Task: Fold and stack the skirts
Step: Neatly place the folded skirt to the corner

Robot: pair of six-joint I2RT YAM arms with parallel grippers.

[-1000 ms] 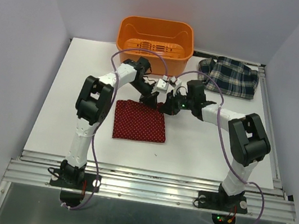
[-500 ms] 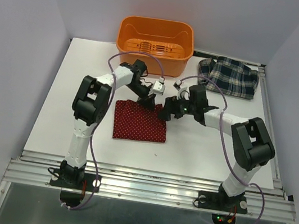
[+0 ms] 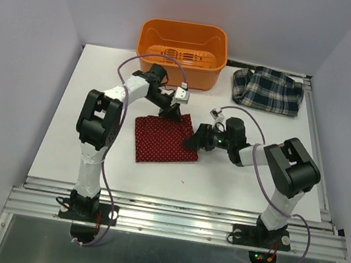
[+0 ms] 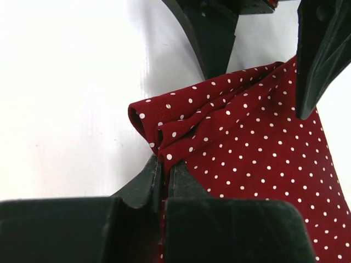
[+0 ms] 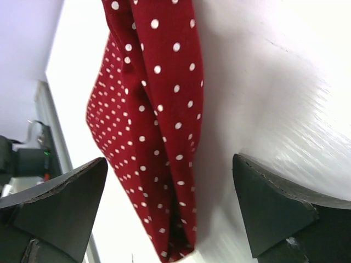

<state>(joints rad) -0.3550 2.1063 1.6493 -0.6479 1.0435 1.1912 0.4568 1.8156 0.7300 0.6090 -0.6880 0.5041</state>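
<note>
The dark red dotted skirt (image 3: 162,141) lies folded in a rough square at mid-table. My left gripper (image 3: 171,112) is shut on its far edge; in the left wrist view the bunched red cloth (image 4: 219,137) runs down into the closed gripper (image 4: 165,167). My right gripper (image 3: 194,141) stands wide open at the skirt's right edge. In the right wrist view the folded edge (image 5: 159,120) lies between the spread fingers (image 5: 60,200), with my gripper (image 5: 170,205) clear of the cloth on both sides. The plaid skirt (image 3: 267,91) lies crumpled at the far right.
An orange plastic bin (image 3: 183,42) stands at the far edge, just behind the left arm. The white table (image 3: 86,144) ends in a metal rail at the near side. Grey walls close in left and right.
The right gripper has opened, let go of the red skirt and drawn back toward the near side. The left gripper keeps its hold and has shifted slightly.
</note>
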